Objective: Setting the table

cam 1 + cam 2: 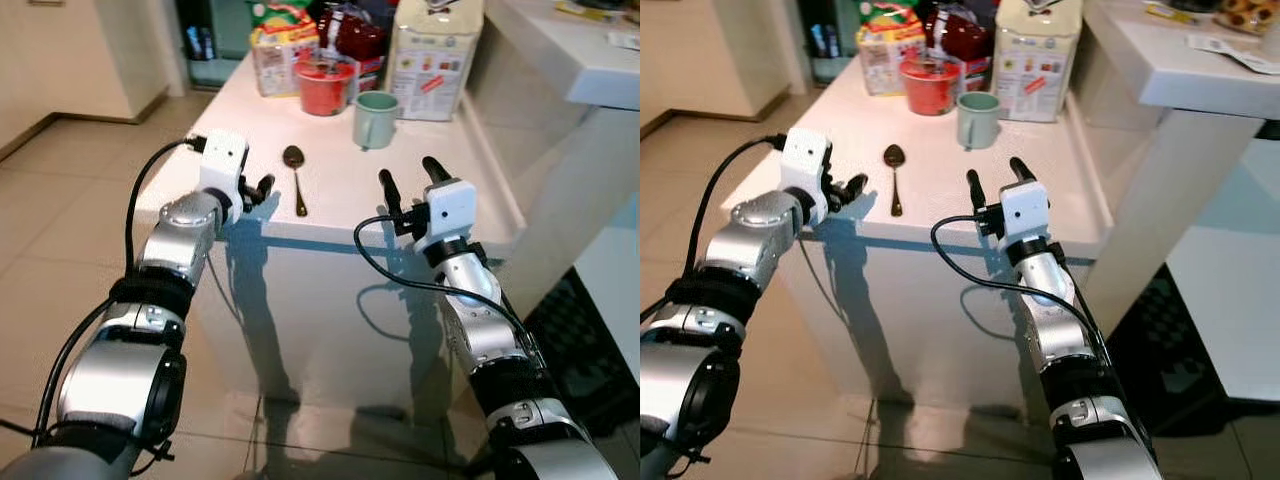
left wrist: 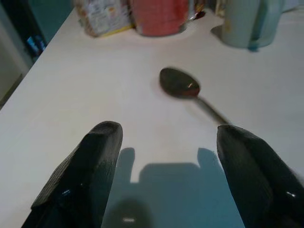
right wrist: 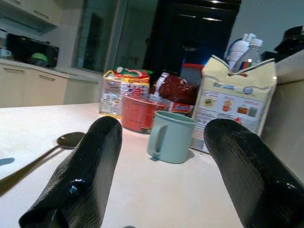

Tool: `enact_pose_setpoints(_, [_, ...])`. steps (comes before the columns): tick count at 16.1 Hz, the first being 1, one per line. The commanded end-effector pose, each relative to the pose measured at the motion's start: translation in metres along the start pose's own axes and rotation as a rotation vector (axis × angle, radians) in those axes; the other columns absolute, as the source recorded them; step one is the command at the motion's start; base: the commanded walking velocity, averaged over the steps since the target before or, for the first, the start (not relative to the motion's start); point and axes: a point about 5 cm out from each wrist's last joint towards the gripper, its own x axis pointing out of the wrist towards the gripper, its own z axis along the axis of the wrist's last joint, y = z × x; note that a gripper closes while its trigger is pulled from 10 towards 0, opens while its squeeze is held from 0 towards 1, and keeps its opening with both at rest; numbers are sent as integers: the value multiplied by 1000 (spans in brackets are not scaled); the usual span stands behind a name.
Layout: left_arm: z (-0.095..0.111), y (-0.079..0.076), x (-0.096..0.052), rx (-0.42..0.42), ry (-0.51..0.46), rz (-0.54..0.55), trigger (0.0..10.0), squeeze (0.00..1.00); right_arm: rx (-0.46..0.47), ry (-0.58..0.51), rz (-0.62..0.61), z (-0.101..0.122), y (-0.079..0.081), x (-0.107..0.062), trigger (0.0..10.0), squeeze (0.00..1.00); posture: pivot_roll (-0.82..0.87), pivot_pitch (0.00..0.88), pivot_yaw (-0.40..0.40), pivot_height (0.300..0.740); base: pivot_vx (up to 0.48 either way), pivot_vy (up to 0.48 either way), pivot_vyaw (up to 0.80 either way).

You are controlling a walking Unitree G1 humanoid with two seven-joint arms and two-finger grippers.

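Note:
A dark metal spoon (image 1: 295,178) lies on the white table (image 1: 330,205), bowl end pointing away from me. A pale green mug (image 1: 375,118) stands farther back, with a red bowl (image 1: 325,86) to its left. My left gripper (image 1: 258,194) is open just above the table's near left edge, a short way left of the spoon handle. My right gripper (image 1: 410,180) is open over the near right edge, fingers pointing toward the mug (image 3: 170,137). In the left wrist view the spoon (image 2: 187,90) lies ahead between the fingers (image 2: 90,166).
At the back of the table stand a snack bag (image 1: 283,45), a dark red packet (image 1: 350,35) and a large cream carton (image 1: 433,55). A white counter (image 1: 570,50) rises to the right. Tiled floor (image 1: 60,190) spreads to the left.

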Motion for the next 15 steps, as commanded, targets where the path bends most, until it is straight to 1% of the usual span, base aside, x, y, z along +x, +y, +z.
enact_pose_setpoints(1, [9, -1, 2, 54, -27, -17, 10000, 0, -3, -2, -8, 1, -2, -1, 10000, 0, 34, 14, 20, 740, 0, 0, 0])
enact_pose_setpoints(2, [13, -5, 3, 79, -54, -53, 10000, 0, -2, -2, -10, 1, -2, -1, 10000, 0, 34, 14, 20, 740, 0, 0, 0])
enact_pose_setpoints(3, [14, -7, 3, 91, -62, -65, 10000, 0, -1, -1, -10, 1, -2, -1, 10000, 0, 34, 14, 20, 740, 0, 0, 0])
enact_pose_setpoints(4, [14, -12, 4, 115, -51, -111, 10000, 0, 0, 0, -9, 1, -1, -1, 10000, 0, 34, 14, 19, 740, 0, 0, 0])
enact_pose_setpoints(6, [14, -15, 5, 126, -45, -131, 10000, 0, 2, -1, -7, 2, 0, 0, 10000, 0, 38, 16, 19, 740, 0, 0, 0])
enact_pose_setpoints(7, [13, -17, 6, 105, -35, -143, 10000, 0, 3, 0, -6, 2, 0, 0, 10000, 0, 41, 15, 21, 740, 0, 0, 0])
enact_pose_setpoints(8, [13, -18, 7, 32, -17, -160, 10000, 0, 4, 1, -5, 1, 1, 1, 10000, 0, 42, 13, 22, 740, 0, 0, 0])
enact_pose_setpoints(9, [13, -21, 9, -74, 14, -195, 10000, 0, 6, 1, -4, 1, 2, 1, 10000, 0, 43, 12, 23, 740, 0, 0, 0])
enact_pose_setpoints(10, [14, -23, 10, -130, 30, -204, 10000, 0, 7, 1, -2, 1, 2, 1, 10000, 0, 42, 9, 25, 740, 0, 0, 0])
enact_pose_setpoints(11, [15, -22, 11, -140, 35, -198, 10000, 0, 7, 0, -1, 1, 3, 1, 10000, 0, 42, 9, 25, 740, 0, 0, 0])
enact_pose_setpoints(12, [15, -25, 11, -181, 47, -222, 10000, 0, 8, 1, -2, 1, 3, 0, 10000, 0, 36, 6, 31, 740, 0, 0, 0])
enact_pose_setpoints(13, [14, -27, 12, -204, 55, -234, 10000, 0, 8, 1, -2, 1, 3, 0, 10000, 0, 36, 6, 31, 740, 0, 0, 0])
enact_pose_setpoints(15, [11, -31, 12, -223, 80, -259, 10000, 0, 5, 3, -2, 0, 2, -2, 10000, 0, 29, 3, 33, 740, 0, 0, 0])
